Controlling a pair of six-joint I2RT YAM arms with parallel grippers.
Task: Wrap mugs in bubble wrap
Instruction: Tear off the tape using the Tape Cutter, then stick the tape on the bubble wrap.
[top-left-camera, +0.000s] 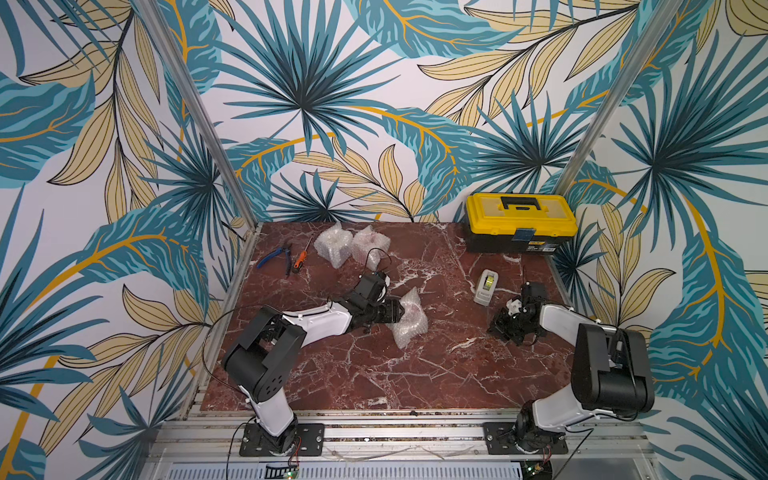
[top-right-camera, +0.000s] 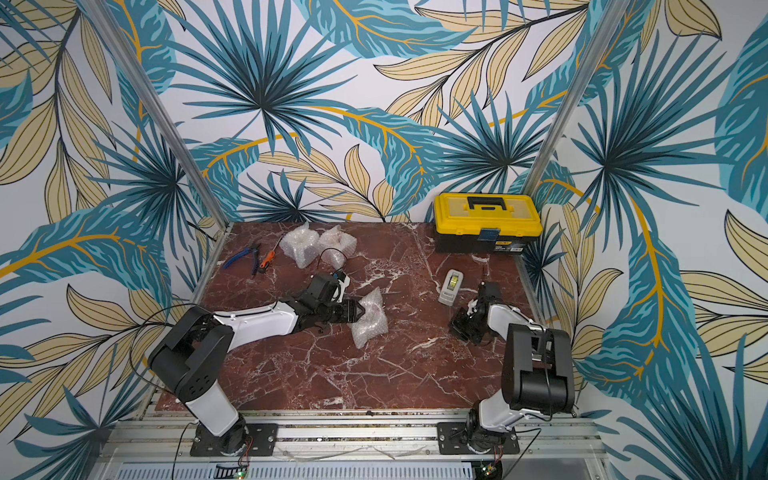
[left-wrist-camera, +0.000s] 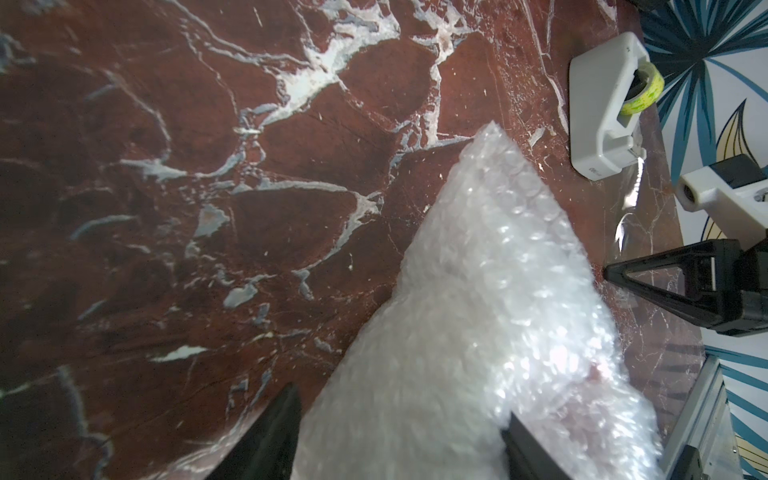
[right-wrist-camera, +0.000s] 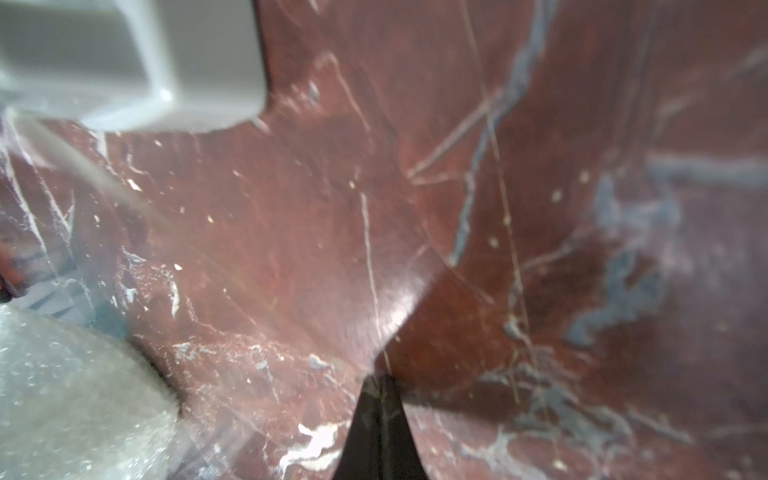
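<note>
**Securing stage.** The left gripper (top-left-camera: 400, 313) fingers clamp the bubble wrap (top-left-camera: 409, 328) near the desk (top-left-camera: 374, 374) centre, with a reddish mug (left-wrist-camera: 598, 370) faintly visible inside. The right gripper (right-wrist-camera: 376, 390) fingers are closed beside the tape dispenser (top-left-camera: 486, 286), toward the right edge. Risk: the flared, seemingly untaped wrap could spring open if the clamp slackens.

Both top views looked steeply down from high up front, sharing the whole bench (top-left-camera: 374, 374) (top-right-camera: 332, 374); each wrist camera faced that bench from close by.
</note>
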